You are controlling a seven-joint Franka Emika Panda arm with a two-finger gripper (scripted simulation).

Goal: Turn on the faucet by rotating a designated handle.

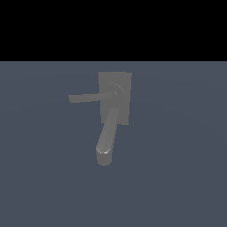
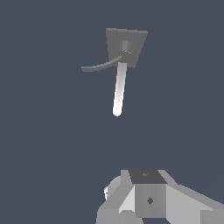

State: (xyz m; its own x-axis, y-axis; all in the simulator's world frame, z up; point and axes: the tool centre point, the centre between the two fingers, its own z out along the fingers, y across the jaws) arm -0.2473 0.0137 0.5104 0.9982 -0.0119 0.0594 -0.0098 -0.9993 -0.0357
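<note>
The faucet (image 1: 116, 91) is a dull grey fixture with a flat back plate (image 1: 124, 79) and a round hub. Its thick rounded spout (image 1: 107, 135) reaches toward the camera and down. The handle (image 1: 86, 97), a thin flat bar, sticks out from the hub toward the exterior view's left. The wrist view shows the same faucet (image 2: 134, 42) from a distance, with its bright spout (image 2: 119, 89) and slim handle (image 2: 99, 66). My gripper (image 2: 148, 194) shows only as grey blocks at the frame's edge, well away from the faucet. Its jaws are not clear. The exterior view does not show the gripper.
A flat blue-grey floor (image 1: 177, 168) surrounds the faucet on all sides. A black band fills the upper part of the exterior view. No other objects show.
</note>
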